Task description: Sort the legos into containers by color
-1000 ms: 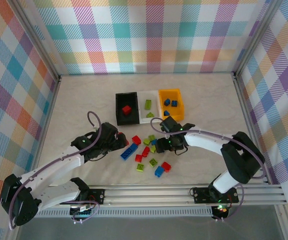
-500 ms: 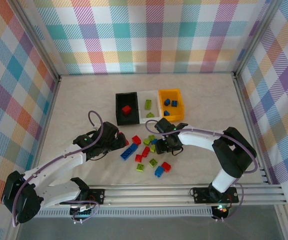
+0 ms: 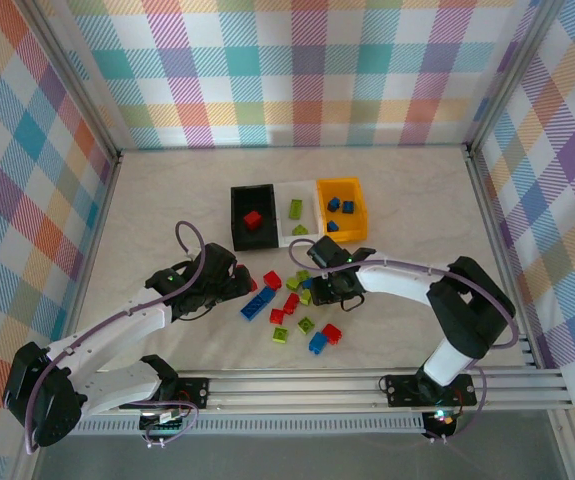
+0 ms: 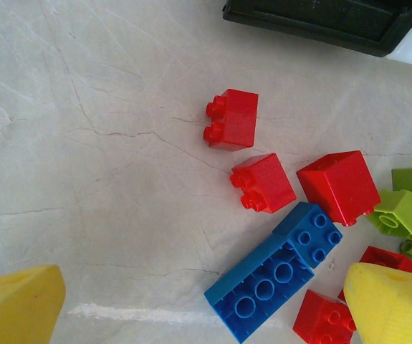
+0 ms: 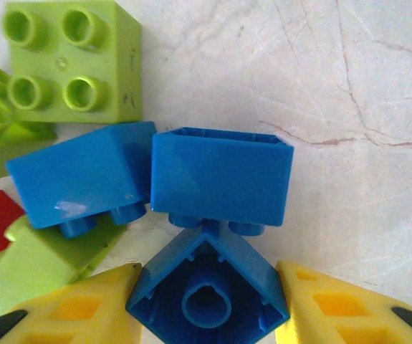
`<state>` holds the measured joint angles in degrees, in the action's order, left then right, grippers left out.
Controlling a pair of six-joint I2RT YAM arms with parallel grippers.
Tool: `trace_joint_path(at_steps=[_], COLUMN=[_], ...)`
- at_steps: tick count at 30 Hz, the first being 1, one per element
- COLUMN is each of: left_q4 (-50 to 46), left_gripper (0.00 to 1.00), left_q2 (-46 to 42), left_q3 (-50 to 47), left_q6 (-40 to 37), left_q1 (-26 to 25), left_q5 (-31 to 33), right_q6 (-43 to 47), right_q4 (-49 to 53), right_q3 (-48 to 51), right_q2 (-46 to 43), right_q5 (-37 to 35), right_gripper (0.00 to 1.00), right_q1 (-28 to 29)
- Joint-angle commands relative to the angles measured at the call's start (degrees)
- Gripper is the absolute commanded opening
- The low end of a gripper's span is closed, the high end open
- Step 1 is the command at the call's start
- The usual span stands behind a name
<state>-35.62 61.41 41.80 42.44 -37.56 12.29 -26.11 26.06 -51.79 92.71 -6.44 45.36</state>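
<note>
Legos lie scattered on our pale, veined worktop, ringed by plaid walls; we see the left pincer spread, the right pincer pinching a blue lego.

The containers stand in a row behind the scattered legos.

Table: pale beige top with faint marble-like veining (hairline cracks visible in left wrist view). Walls on three sides, pastel plaid print. Aluminium posts run along the wall corners, slotted aluminium rail along the near edge. Light even, shadows soft.
</note>
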Motion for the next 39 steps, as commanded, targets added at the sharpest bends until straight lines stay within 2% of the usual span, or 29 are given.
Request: trace_joint_path(at_steps=[1,7,11,18,27,29,31,32,34,39], left_q4=[0.02,-1.11,-1.04,-1.71,-2.44,-2.31,-2.42,-2.36,-2.09,-1.83], left_gripper=[1.0,1.0,1.0,1.0,1.0,1.0,1.0,1.0,1.0,1.0], left_q2=[0.28,-0.22,0.06,0.74,0.37,0.33,0.57,0.68,0.9,2.09], left_q3=[0.93,1.97,2.28,2.44,2.49,2.41,2.49,2.43,2.48,3.01], left_q6=[-0.54,-1.3,-1.79,-1.81,-2.4,-2.76,-3.12,-3.35,-3.93,-5.91], left_q1=[0.56,0.56,0.56,0.56,0.56,0.57,0.56,0.56,0.56,0.48], left_q5=[-0.74,-0.52,-0.41,-0.91,-2.0,-2.45,-2.71,-3.0,-3.77,-6.58], right_q6=[0.47,2.3,5.9,6.43,4.81,4.42,4.22,4.37,4.64,4.66], right_q4=[-0.02,4.05,5.09,2.93,6.02,6.51,7.34,7.26,5.98,4.09], right_q3=[1.05,-0.76,-7.55,-23.41,-39.13,-40.97,-42.31,-42.23,-40.37,-30.81], right_q2=[-3.12,-8.93,-8.99,2.58,18.64,20.62,21.33,20.93,18.6,9.64], right_q5=[0.05,-2.54,-2.7,-0.77,-2.7,-2.58,-2.05,-1.84,-0.61,2.53], right_gripper=[0.45,0.45,0.44,0.44,0.49,0.56,0.71,0.75,0.78,0.8], right_q1=[0.2,-0.64,-5.93,-16.89,-21.14,-21.7,-22.04,-21.94,-21.89,-19.63])
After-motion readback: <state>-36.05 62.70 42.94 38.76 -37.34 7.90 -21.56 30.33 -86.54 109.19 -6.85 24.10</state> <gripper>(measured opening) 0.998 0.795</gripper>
